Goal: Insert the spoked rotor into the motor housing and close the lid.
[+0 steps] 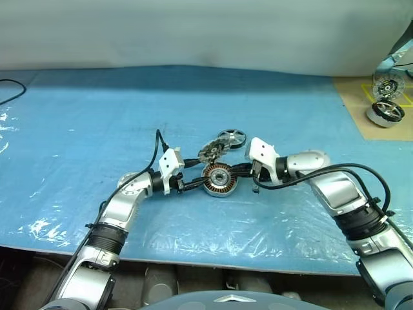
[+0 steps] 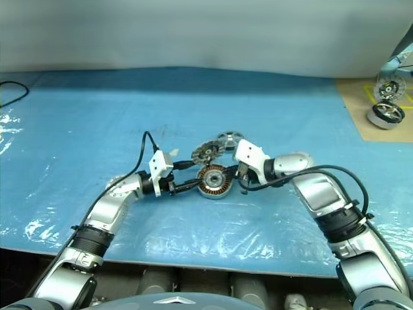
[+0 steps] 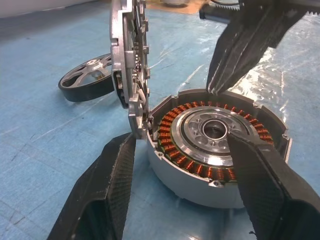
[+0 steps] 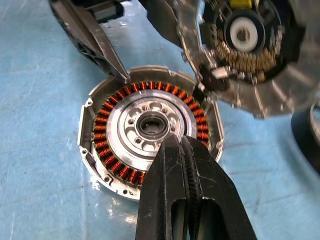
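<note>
Motor housing (image 3: 215, 150) is sitting on the blue sheet (image 1: 77, 116) between the left gripper (image 3: 185, 175), whose spread fingers are bracketing the can's wall, and the right gripper (image 4: 182, 165), whose fingers are pressed together over the copper windings, holding nothing. Its hinged lid (image 3: 131, 70) is standing upright (fully open). Just behind, the spoked rotor (image 1: 231, 138) is lying on the sheet, so insertion and closing both appear left. No legible writing is showing.
</note>
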